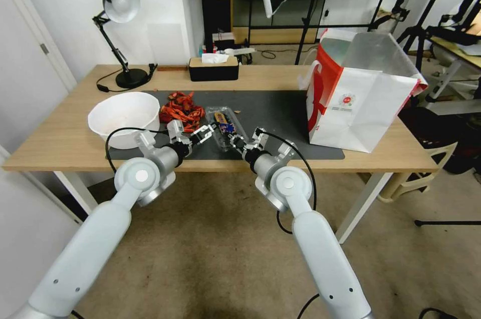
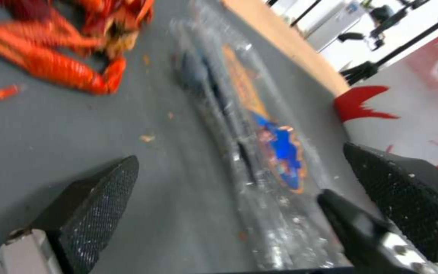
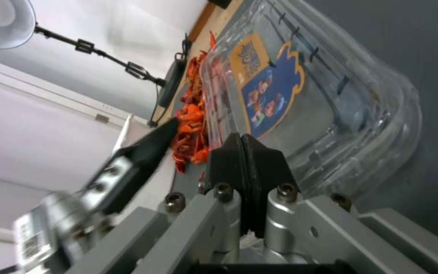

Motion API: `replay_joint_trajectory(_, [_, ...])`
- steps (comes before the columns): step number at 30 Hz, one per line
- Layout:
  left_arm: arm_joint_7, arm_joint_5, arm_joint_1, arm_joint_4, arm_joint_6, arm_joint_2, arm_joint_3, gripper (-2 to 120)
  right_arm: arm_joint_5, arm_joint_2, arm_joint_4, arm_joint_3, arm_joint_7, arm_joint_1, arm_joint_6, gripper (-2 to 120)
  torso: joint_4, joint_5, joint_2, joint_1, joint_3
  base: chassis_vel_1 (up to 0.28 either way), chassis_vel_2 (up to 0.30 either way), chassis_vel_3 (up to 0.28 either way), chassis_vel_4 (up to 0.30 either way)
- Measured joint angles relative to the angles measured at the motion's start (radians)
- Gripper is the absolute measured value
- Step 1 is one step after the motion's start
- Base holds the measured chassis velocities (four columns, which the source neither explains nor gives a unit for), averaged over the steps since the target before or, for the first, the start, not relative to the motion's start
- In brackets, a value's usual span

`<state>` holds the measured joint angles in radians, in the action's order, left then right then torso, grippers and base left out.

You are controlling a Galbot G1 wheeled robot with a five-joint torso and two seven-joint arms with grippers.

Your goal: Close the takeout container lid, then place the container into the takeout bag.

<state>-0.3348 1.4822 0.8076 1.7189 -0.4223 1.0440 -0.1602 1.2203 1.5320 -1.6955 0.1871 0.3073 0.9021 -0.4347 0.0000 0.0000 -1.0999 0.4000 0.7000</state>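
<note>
Both grippers meet at the takeout container near the desk's front edge.

Right gripper, fingers pressed together, pinches the clear rim, seemingly to steady it; left gripper stands spread wide beside it, holding nothing, likely ready to press the lid. Open mat lies between the container and the takeout bag, upright by the right edge.
</note>
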Motion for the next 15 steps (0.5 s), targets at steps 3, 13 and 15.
replay_joint_trajectory(3, [-0.002,0.006,-0.026,-0.038,0.000,0.020,0.021,100,-0.001,-0.003,0.000,-0.001,-0.003,0.005,-0.001,0,0.0003,0.0005,0.000,0.000,0.000,0.000,0.000,0.000,0.000])
replay_joint_trajectory(13, [0.007,0.027,-0.060,-0.072,-0.013,0.057,0.053,92,-0.002,-0.008,0.002,-0.004,-0.006,0.006,-0.004,0,0.0002,0.0002,0.000,0.000,0.000,0.000,0.000,0.000,0.000])
replay_joint_trajectory(15, [0.007,0.028,-0.066,-0.078,-0.013,0.062,0.063,82,-0.002,-0.007,0.002,-0.005,-0.006,0.006,-0.004,0,0.0001,-0.0001,0.000,0.000,0.000,0.000,0.000,0.000,0.000])
